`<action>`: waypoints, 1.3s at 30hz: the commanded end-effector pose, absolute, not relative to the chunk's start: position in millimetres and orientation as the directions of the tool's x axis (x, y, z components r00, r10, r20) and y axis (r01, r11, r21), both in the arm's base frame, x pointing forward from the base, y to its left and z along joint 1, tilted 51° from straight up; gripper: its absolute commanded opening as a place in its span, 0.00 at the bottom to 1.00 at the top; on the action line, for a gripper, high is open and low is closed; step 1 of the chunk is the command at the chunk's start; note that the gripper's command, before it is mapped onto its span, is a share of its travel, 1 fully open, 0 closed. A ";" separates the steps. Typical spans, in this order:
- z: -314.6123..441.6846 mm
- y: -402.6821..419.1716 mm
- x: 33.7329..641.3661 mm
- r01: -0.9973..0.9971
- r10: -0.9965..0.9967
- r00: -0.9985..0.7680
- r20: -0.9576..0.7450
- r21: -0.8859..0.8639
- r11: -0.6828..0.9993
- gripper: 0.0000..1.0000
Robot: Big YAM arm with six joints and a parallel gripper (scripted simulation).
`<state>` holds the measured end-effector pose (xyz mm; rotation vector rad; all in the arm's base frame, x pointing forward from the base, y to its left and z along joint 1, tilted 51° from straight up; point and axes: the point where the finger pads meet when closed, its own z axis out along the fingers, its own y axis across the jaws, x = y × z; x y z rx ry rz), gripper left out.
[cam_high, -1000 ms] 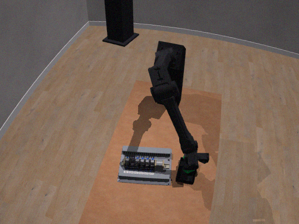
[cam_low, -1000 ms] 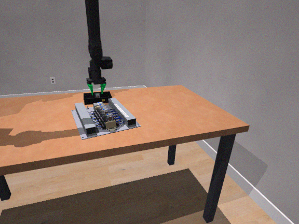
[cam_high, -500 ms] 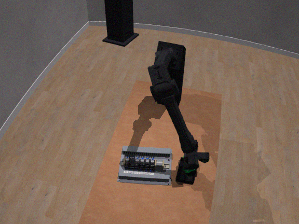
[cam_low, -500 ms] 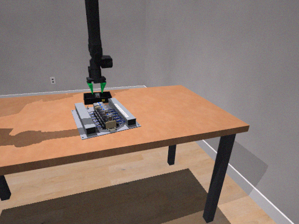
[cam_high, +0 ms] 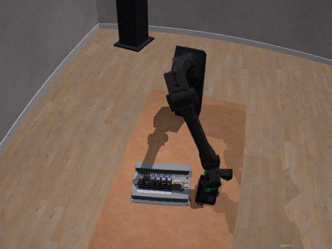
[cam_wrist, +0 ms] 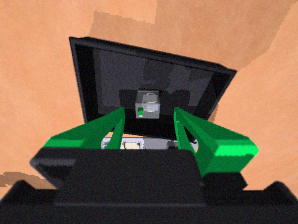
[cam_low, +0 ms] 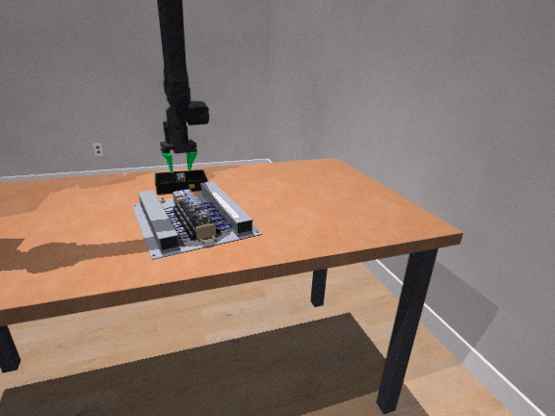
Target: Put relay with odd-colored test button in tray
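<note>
A black tray (cam_wrist: 150, 82) stands open side up on the bench, just beside the grey relay panel (cam_high: 161, 184). A small grey relay (cam_wrist: 148, 105) with a green test button lies on the tray floor; it also shows in the exterior view (cam_low: 180, 178). My gripper (cam_wrist: 149, 111) with green fingers hangs straight above the tray (cam_low: 180, 183), open, fingertips clear of the relay. In the exterior view the fingertips (cam_low: 179, 165) are a little above the tray rim. The relays left in the panel (cam_low: 198, 217) have blue buttons.
The panel has a grey cable duct along each long side and a row of relays on a rail in the middle. The arm's black base (cam_high: 191, 72) stands at the far end of the bench. A black pillar (cam_high: 132, 23) stands on the floor beyond.
</note>
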<state>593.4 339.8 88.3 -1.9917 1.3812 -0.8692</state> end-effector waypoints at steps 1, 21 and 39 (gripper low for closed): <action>107.8 352.6 580.8 -0.568 -0.944 0.275 0.183 -0.761 -0.313 0.59; 109.9 352.4 578.5 -0.568 -0.944 0.275 0.183 -0.761 -0.313 0.59; 110.3 352.3 577.9 -0.568 -0.944 0.275 0.183 -0.761 -0.313 0.59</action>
